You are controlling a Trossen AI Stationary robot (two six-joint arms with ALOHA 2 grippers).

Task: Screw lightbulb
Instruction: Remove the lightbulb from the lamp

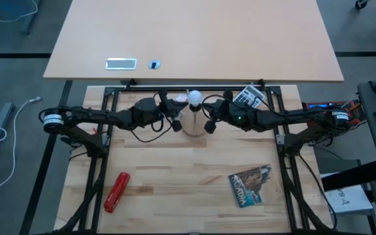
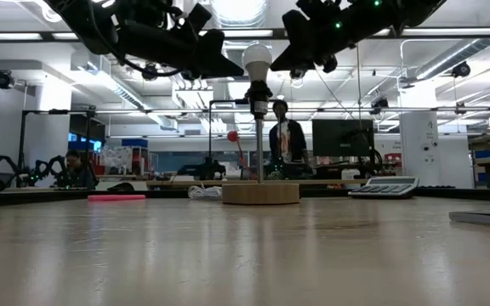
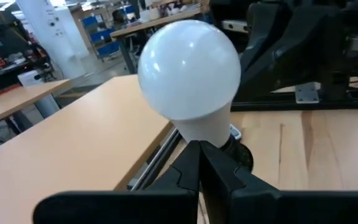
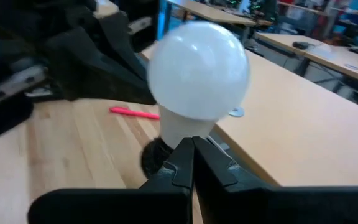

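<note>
Lightbulb, smooth matte white globe, sits upright in black socket on round wooden disc; left gripper and right gripper flank it, jaws clenched empty.

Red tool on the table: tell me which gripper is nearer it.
Left. The left gripper hangs beyond the red tool, toward the lightbulb; the right gripper is farther across, past the bulb.

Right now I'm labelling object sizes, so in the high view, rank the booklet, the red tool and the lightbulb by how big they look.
1. The booklet, largest.
2. The red tool, narrower but about as long.
3. The lightbulb, smallest, though it sits raised nearer the camera.
</note>
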